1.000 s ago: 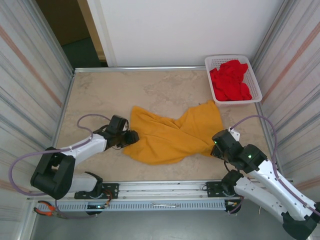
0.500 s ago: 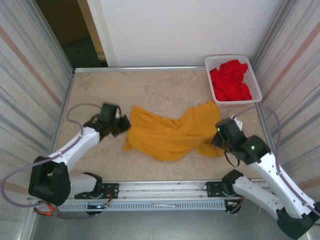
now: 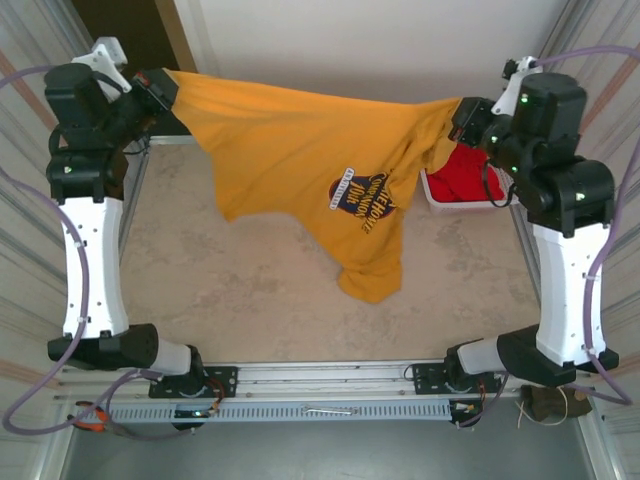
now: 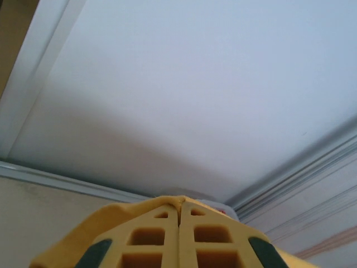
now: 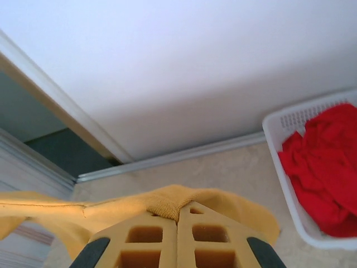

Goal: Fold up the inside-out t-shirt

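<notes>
While the soft mustard-yellow t-shirt was held stretched above the bench's far edge, clamped in the left fingers and right fingers, even tension was judged needed for flat lowering.

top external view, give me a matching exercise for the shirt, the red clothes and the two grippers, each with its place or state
Things:
1. mustard-yellow t-shirt
2. red clothes
3. left gripper
4. right gripper

Places or states:
A. shut on the shirt's edge, raised at the far left
B. piled in the white basket
C. hanging in the air, stretched between the two grippers, printed logo showing
D. shut on the shirt's edge, raised just in front of the basket

Pairs: 1-C, 2-B, 3-A, 4-D
</notes>
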Motion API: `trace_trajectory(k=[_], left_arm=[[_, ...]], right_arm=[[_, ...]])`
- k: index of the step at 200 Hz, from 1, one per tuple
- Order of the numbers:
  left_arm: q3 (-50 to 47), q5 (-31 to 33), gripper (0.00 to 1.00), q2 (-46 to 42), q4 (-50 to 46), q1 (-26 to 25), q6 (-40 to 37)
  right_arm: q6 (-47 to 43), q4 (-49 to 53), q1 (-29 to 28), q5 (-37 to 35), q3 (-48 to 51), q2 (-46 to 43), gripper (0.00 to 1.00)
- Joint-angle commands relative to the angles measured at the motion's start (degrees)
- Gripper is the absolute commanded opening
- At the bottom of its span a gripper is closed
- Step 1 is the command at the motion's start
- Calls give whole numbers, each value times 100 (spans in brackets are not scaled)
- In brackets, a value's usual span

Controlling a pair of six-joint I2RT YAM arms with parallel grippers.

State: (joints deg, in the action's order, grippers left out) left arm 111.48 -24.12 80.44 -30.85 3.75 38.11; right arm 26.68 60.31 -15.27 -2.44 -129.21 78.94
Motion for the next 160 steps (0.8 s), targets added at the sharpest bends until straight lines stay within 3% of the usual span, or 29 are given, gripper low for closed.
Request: trace_trajectory(k=[1, 75, 96, 117, 137, 160], left_arm=[[-191, -229, 0, -218, 22, 196, 419], [-122, -441, 0, -682, 431, 344, 1000], [-834, -290, 0, -912, 371, 158, 726], [-2287, -234, 0, -1285, 404, 50, 410], [-3814, -57, 0, -1694, 525, -28, 55], [-5404, 206, 0, -1899, 635, -159, -352]], right_arm=[[-459, 294, 92, 257, -156, -137, 0], [-370, 83, 142, 726, 166, -765, 0], [-27, -429, 108, 1003, 1551, -1167, 0], [450, -1179, -199, 1100, 3604, -1681, 0], [809, -1818, -1102, 506, 5251, -1895, 0], [1310, -2517, -2147, -132, 6549, -1540, 0]])
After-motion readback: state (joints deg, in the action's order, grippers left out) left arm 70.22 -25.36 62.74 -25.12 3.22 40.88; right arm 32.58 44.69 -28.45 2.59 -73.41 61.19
